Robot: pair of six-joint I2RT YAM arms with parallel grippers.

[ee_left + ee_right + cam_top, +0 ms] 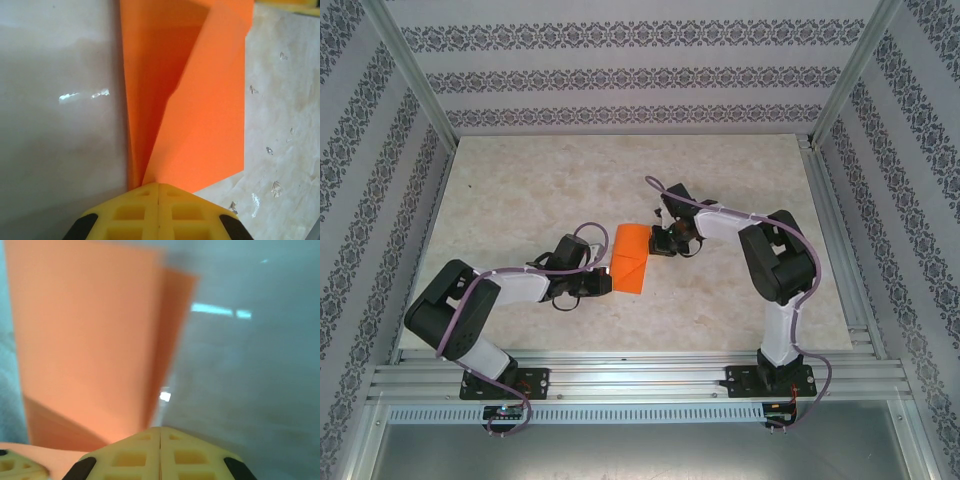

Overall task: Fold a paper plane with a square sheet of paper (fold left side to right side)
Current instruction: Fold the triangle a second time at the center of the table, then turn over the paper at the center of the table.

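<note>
Left fingers (135,212) closed, pinching the near corner of the partly folded square sheet of paper (630,258), mid-desk (520,190). Open that pinch now, then carry the left flap onto the right edge, align before creasing. Right fingers (192,455), just beyond the sheet, look closed at its far edge; grip unclear, blurry. Both wrists crowd the sheet.

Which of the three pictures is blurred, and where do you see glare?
Right wrist: blurred, the orange paper has smeared edges. Left wrist: sharp, with a white glare streak on the table. Top external: sharp, evenly lit.
</note>
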